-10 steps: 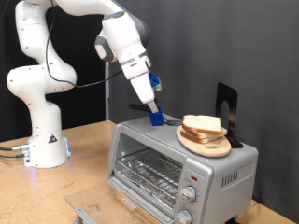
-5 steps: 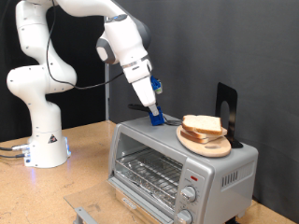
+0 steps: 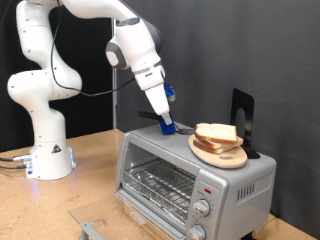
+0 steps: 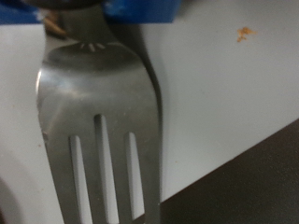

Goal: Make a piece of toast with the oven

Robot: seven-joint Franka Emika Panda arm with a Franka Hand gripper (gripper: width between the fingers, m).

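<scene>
Toast (image 3: 216, 133) sits on a wooden plate (image 3: 220, 154) atop the oven (image 3: 190, 180), door down, while the tool (image 3: 167, 126), just beside it over the oven top, is open at a fork's handle, probably to lift a slice.

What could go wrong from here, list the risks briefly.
1. The gripper is open at a fork low over the oven; its tines could scrape the top.
2. The stack of toast lies on a plate near the oven's front edge; a push might slide both off.
</scene>
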